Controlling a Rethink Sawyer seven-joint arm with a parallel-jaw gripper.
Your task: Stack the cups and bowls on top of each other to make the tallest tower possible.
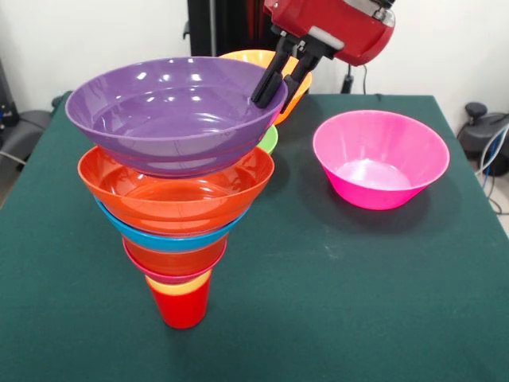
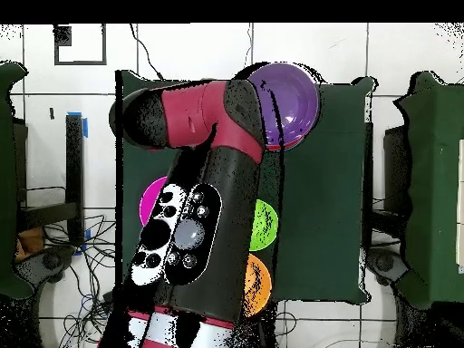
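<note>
The end effector is clenched on the purple bowl rim at two o'clock (light, glossy, slippery plastic), just above the tower.

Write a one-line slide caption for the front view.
The end effector grips the purple bowl's rim above the tower; a pink bowl waits aside.

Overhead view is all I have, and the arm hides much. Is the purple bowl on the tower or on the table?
Observer: Neither, just above the tower. The purple bowl hangs above the orange-red bowl.
Operator: Does the gripper hold it?
Observer: Yes. The gripper straddles its rim, one finger inside and one outside.
Operator: What is the base?
Observer: A red cup, standing on the table.
</note>
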